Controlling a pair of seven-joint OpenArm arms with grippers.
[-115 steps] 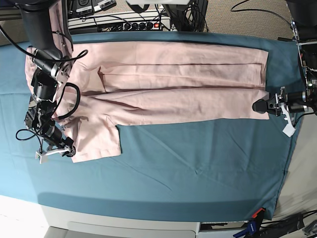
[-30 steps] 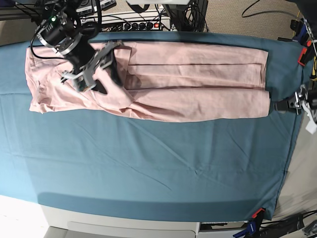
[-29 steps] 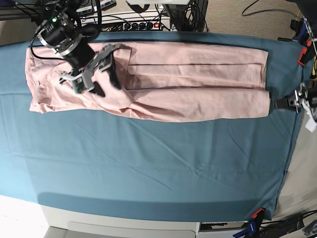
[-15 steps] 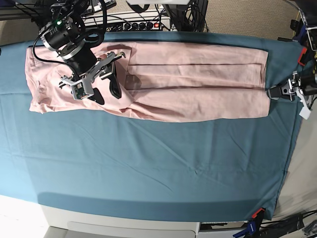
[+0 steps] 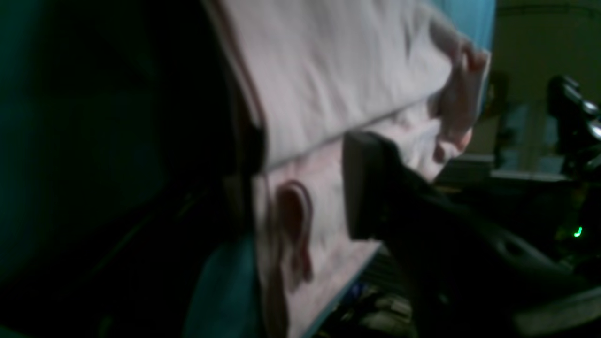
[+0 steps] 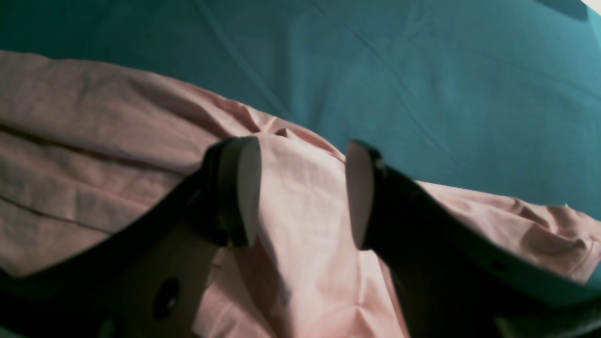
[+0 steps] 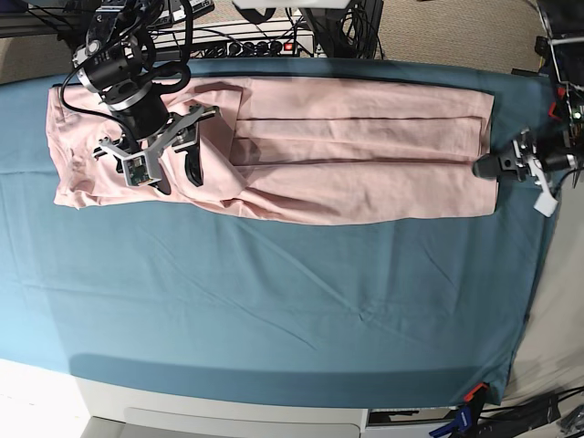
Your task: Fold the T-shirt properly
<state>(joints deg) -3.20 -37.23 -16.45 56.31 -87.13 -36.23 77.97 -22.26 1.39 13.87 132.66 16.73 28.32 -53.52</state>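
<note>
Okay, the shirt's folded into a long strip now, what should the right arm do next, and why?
Probably lower the right gripper onto the near edge of the T-shirt and close. Its jaws stand open just above the rumpled sleeve end, holding nothing. The left gripper is at the hem end, also open, so both ends could then be picked up for the crosswise fold.

Table (image 7: pixel 109 401) is carrying a teal cloth (image 7: pixel 301 301) covering nearly the whole top; cloth is showing shallow creases across the middle. Pink T-shirt (image 7: pixel 365 155) is lying directly on the cloth as a long folded band along the far edge, reaching from near the left edge to near the right edge. Near half of the cloth is lying bare.
</note>
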